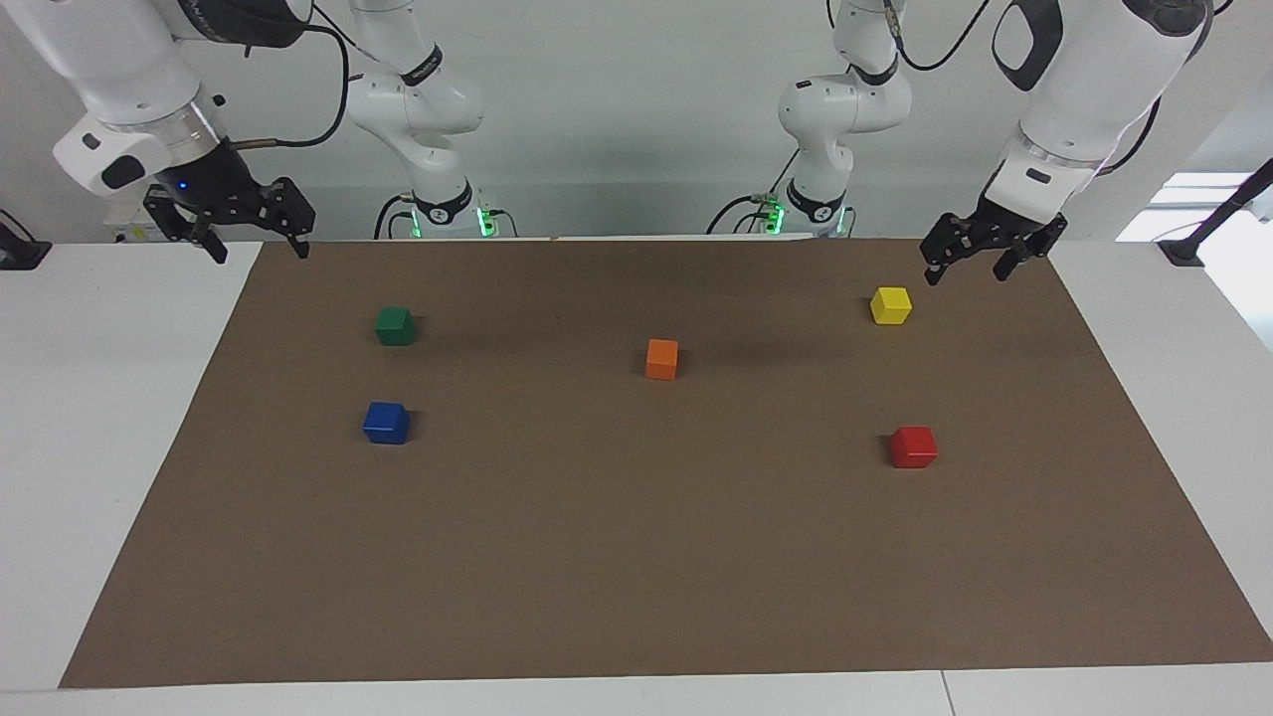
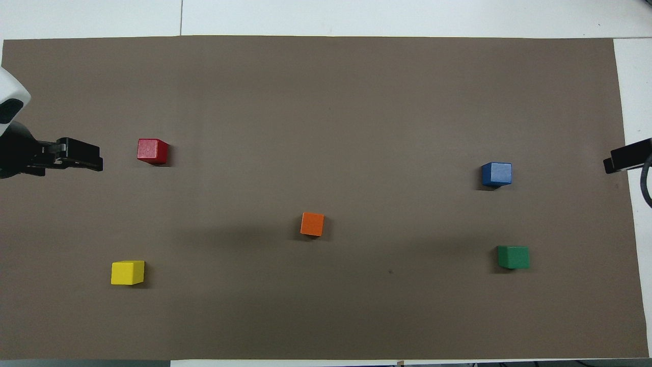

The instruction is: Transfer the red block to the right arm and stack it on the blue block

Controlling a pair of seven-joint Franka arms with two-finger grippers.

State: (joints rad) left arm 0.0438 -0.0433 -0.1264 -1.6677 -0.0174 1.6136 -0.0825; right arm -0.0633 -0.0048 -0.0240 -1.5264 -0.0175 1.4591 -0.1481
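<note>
The red block (image 1: 913, 447) (image 2: 152, 151) sits on the brown mat toward the left arm's end. The blue block (image 1: 387, 423) (image 2: 496, 174) sits on the mat toward the right arm's end. My left gripper (image 1: 968, 266) (image 2: 92, 158) is open and empty, raised over the mat's edge close to the red block, apart from the yellow block. My right gripper (image 1: 256, 247) (image 2: 614, 163), with a blue light in its wrist, is open and empty, raised by the middle of the mat's edge at its own end. Both arms wait.
A green block (image 1: 395, 325) (image 2: 513, 257) lies nearer to the robots than the blue block. An orange block (image 1: 662, 359) (image 2: 312, 224) sits mid-mat. A yellow block (image 1: 890, 305) (image 2: 128, 272) lies nearer to the robots than the red block. The brown mat (image 1: 636, 557) covers the white table.
</note>
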